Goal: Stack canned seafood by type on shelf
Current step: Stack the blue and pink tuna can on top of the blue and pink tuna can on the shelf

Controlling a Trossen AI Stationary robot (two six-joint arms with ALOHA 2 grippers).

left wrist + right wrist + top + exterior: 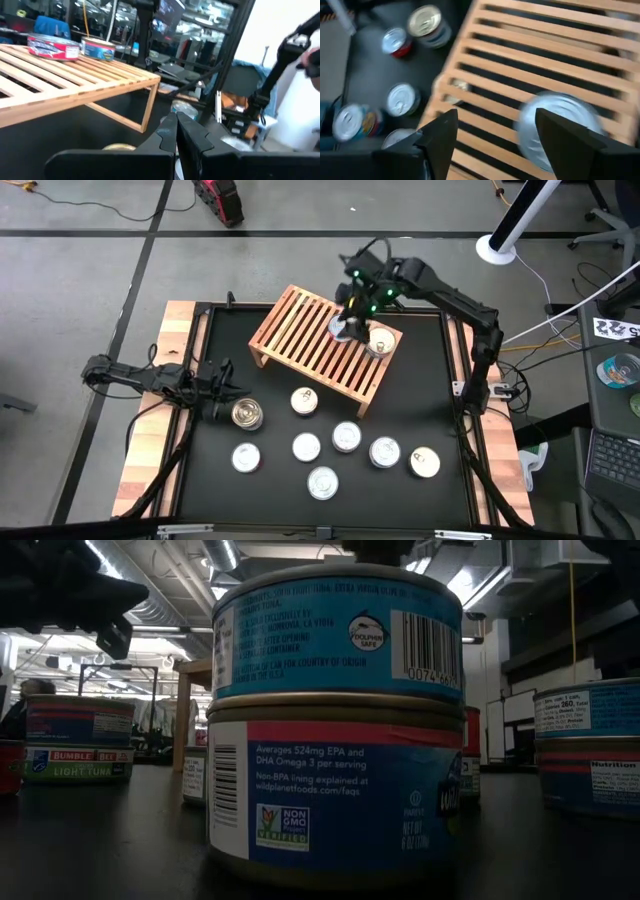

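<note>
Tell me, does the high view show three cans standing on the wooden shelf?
No, only two cans stand on the shelf; the others are on the black table.

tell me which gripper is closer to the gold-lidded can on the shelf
Right. The right gripper hangs over the shelf just beside the gold-lidded can, jaws open. The left gripper sits shut, low over the table off the shelf's near-left corner.

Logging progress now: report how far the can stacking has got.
Done: two cans sit on the shelf, a red one and a blue one.

In hand: the right gripper, open, hangs over the red can; the left gripper is shut on the table.

Left: the other tins lie on the mat.
</note>
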